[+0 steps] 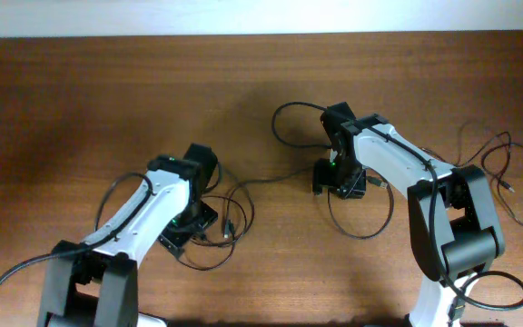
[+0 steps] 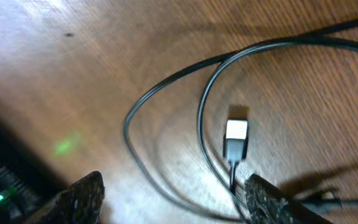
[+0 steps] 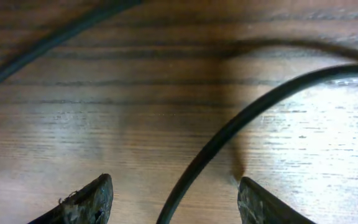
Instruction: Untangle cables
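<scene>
Thin black cables (image 1: 271,179) lie in loose loops across the table between my two arms. My left gripper (image 1: 200,221) is open, low over loops (image 2: 166,93) that lie between its fingers (image 2: 174,200). A small silver-tipped plug (image 2: 236,138) rests there, near the right finger. My right gripper (image 1: 338,178) is open just above the wood. One black cable (image 3: 241,118) curves between its fingers (image 3: 174,194) without being pinched. Another cable loop (image 1: 363,222) lies below the right gripper.
A separate thin cable (image 1: 507,173) sprawls at the far right, beside the right arm's base. A second cable (image 3: 55,37) crosses the upper left of the right wrist view. The wooden table (image 1: 107,100) ends at a pale wall along the top.
</scene>
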You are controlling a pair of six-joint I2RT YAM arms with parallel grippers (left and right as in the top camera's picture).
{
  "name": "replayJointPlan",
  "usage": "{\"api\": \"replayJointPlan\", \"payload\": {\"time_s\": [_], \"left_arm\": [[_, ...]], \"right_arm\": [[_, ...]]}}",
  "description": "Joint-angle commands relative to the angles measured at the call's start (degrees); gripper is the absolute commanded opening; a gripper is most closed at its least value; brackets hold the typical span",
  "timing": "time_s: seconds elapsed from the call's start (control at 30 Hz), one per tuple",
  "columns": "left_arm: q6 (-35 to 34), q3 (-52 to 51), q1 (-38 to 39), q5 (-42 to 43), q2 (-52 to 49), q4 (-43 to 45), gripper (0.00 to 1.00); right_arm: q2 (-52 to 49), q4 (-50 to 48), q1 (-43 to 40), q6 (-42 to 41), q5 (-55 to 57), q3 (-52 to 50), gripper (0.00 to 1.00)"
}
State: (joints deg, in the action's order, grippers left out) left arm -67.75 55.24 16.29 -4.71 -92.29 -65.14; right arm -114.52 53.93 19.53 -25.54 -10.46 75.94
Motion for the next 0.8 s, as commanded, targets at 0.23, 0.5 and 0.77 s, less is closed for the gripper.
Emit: {"api": "replayJointPlan", "payload": {"time_s": [0.23,0.5,0.77], "left_arm": [[-1.25,-5.33,-0.35,-5.88,-0.28,4.92,0.78],[-1.22,-5.40,-4.59,-5.60,-0.28,5.86,0.73],[3.34,-13.38,-4.74,-1.03,-0.28,18.60,0.11]], "right_arm": [[-0.39,-0.39,0.00,-0.15,0.98,-0.15,0.64],[-0.39,-0.39,0.00,-0.15,0.98,-0.15,0.64],[-0.39,-0.42,0.00,-0.15,0.96,-0.15,0.65]]}}
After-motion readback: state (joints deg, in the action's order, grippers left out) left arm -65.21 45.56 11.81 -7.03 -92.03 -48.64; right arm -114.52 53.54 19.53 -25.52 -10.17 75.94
